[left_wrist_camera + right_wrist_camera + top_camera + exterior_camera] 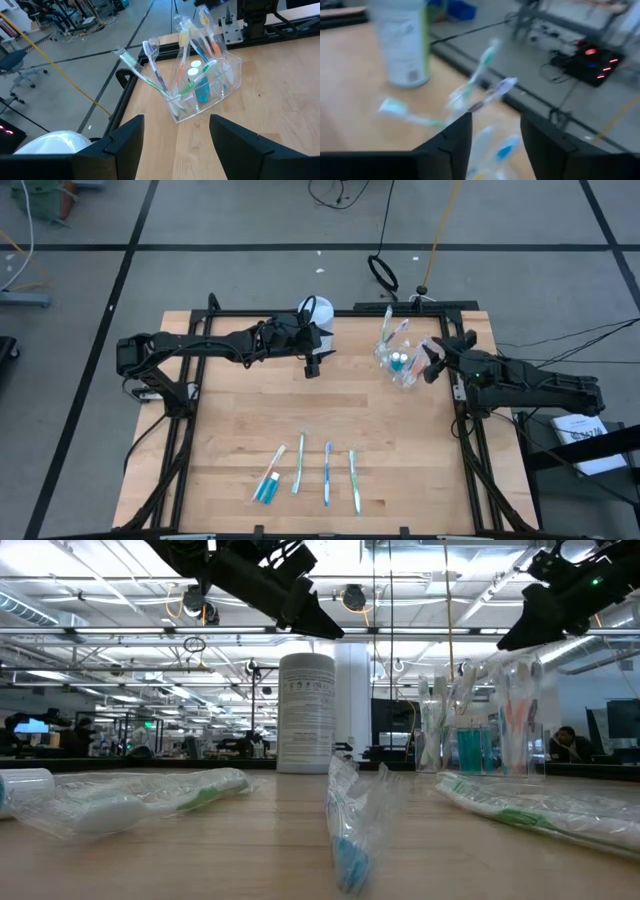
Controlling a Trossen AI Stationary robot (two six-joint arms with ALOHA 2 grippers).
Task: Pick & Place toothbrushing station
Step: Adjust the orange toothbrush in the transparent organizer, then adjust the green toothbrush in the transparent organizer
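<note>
Right gripper [432, 363] open beside clear holder [402, 360], upper right; left gripper [312, 366] open, idle; move right gripper in over one toothbrush in holder, avoid neighbours

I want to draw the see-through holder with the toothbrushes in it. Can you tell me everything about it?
The clear plastic holder is a small see-through box with dividers inside. It stands on the wooden table near the far right corner. Wrapped toothbrushes lean out of it in different directions, with blue, green, orange and white handles. Teal toothpaste tubes with white caps stand inside. The right gripper is right beside it; whether it touches cannot be told.
</note>
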